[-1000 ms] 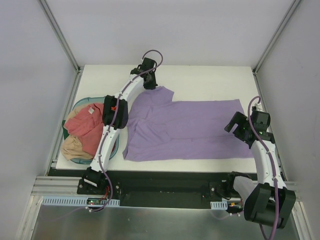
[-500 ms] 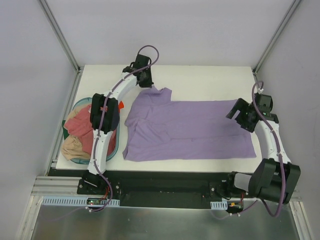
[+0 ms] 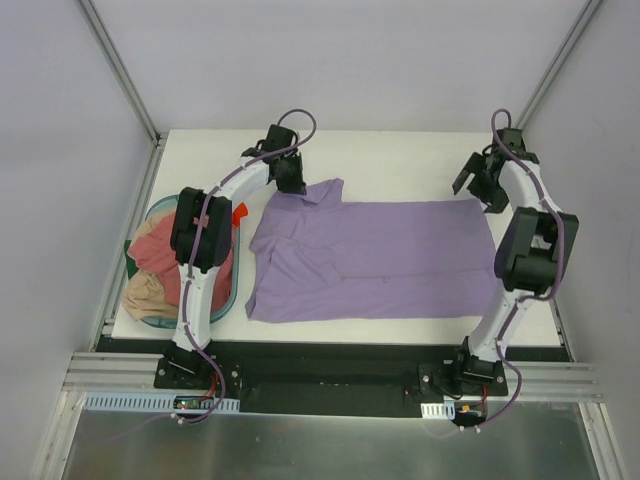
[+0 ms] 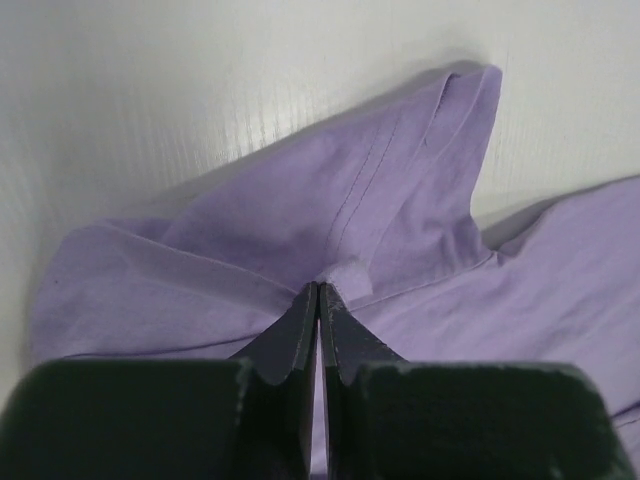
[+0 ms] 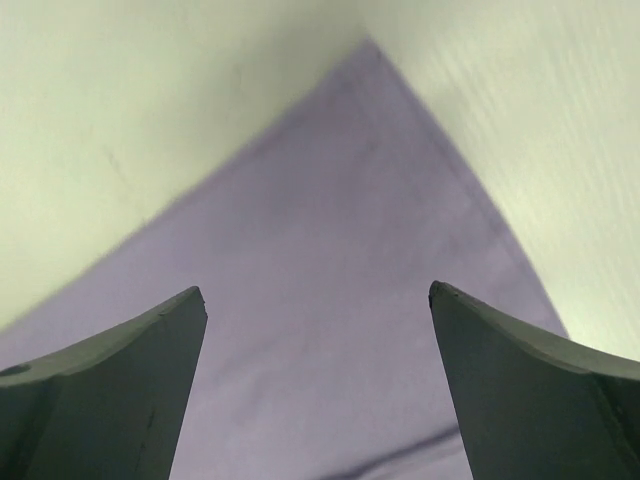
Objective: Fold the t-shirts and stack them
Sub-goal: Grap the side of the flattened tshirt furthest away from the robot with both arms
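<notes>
The lavender t-shirt [image 3: 380, 260] lies spread flat across the middle of the table. My left gripper [image 3: 292, 182] is at its far left, shut on a pinch of the cloth by the raised sleeve. In the left wrist view the closed gripper [image 4: 320, 292] nips a small fold of the lavender cloth [image 4: 330, 200]. My right gripper [image 3: 483, 186] is open above the shirt's far right corner. In the right wrist view that gripper [image 5: 318, 295] straddles the corner of the shirt [image 5: 340, 210] without touching it. The pink-red t-shirt [image 3: 160, 250] and the tan t-shirt [image 3: 143, 295] lie bunched in the basket.
The teal oval basket [image 3: 160, 206] stands at the table's left edge, beside the left arm. Metal frame posts rise at the table's back corners. White walls close in the back and sides.
My right arm has swung from the shirt's right edge to its far right corner. My left gripper has shifted slightly toward the front, dragging the sleeve area with it.
</notes>
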Controlling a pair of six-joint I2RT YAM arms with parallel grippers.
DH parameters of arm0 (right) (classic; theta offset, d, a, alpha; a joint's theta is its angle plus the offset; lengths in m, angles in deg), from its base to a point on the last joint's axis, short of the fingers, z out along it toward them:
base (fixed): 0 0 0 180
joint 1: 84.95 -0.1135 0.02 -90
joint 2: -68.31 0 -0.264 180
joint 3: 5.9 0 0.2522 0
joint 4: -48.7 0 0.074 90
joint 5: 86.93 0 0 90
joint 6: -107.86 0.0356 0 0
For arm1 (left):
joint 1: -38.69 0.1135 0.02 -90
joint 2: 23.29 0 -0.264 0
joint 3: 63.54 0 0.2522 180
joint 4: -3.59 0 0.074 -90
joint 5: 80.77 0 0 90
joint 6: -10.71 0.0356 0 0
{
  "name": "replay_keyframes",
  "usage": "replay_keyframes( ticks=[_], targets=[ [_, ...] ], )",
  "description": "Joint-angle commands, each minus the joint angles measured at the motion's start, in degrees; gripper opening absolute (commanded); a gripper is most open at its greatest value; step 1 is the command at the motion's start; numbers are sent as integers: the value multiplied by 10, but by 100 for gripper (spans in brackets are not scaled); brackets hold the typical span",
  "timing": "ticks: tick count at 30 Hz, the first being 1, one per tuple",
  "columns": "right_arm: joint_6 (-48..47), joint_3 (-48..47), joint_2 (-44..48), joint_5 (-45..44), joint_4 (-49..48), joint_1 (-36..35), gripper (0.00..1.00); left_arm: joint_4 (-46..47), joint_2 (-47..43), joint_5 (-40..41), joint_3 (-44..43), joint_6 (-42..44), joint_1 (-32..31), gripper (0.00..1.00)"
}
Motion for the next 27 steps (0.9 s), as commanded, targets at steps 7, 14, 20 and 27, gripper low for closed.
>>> replay_keyframes(
  ticks=[7, 14, 20, 27],
  targets=[
    [-34, -431, -301, -84, 185, 3, 96, 37, -61, -72, 26, 0, 2, 0],
    [-38, -451, -355, -50, 165, 10, 97, 39, -70, -59, 38, 1, 1, 0],
    [-61, -405, -344, -47, 161, 10, 93, 43, -80, -66, 51, -3, 2, 0],
    [-60, -322, -309, -65, 139, 8, 79, 44, -90, -58, 62, -9, 2, 0]
  ],
)
